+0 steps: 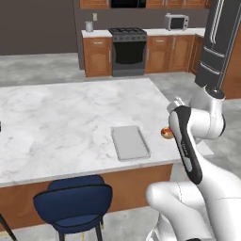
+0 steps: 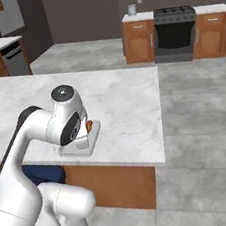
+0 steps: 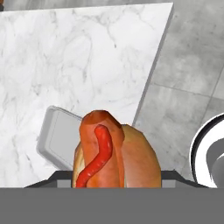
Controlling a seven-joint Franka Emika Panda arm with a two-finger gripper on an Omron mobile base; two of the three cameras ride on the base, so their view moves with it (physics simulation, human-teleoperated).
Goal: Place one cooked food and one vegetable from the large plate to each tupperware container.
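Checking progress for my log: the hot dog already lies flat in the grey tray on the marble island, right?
Not quite. The hot dog isn't lying in the grey tray; the hand view shows it up close at the gripper, above the tray, which sits bare on the marble island, as the left base view shows.

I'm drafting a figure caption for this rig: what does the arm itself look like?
The arm is made of glossy white rounded segments, with a long black inlay along one link and dark grey round caps at the joints, one of them visible in the right base view. No loose cables can be made out.
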